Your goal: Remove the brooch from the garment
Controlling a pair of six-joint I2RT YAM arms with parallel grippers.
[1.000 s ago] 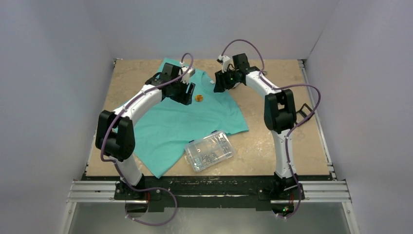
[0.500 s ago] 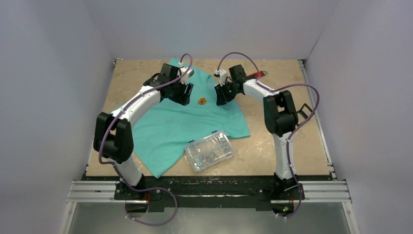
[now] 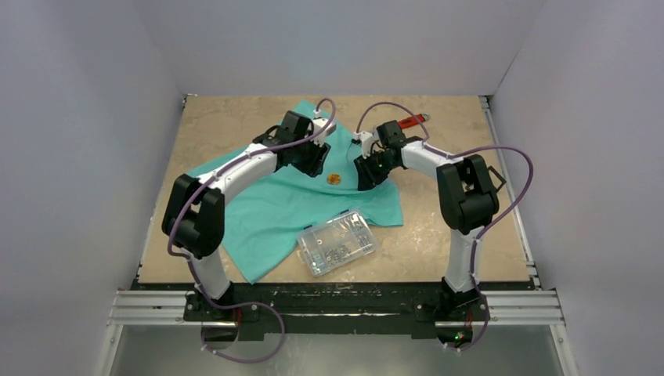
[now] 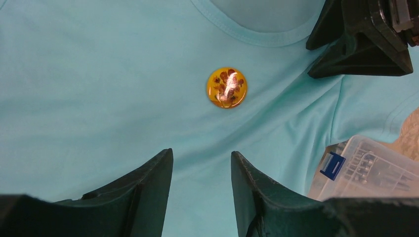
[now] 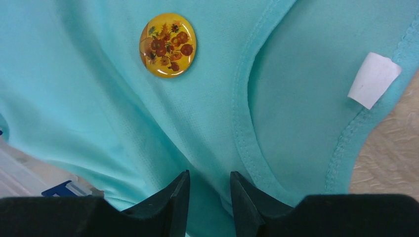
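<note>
On a tan worktop walled in grey, past a clear parts box, pinned to the limp teal garment near its neckline: the brooch, small, stiff, glossy, probably slippery, best pinched by the rim, flanked by left gripper and right gripper, both narrowly parted, empty.
</note>
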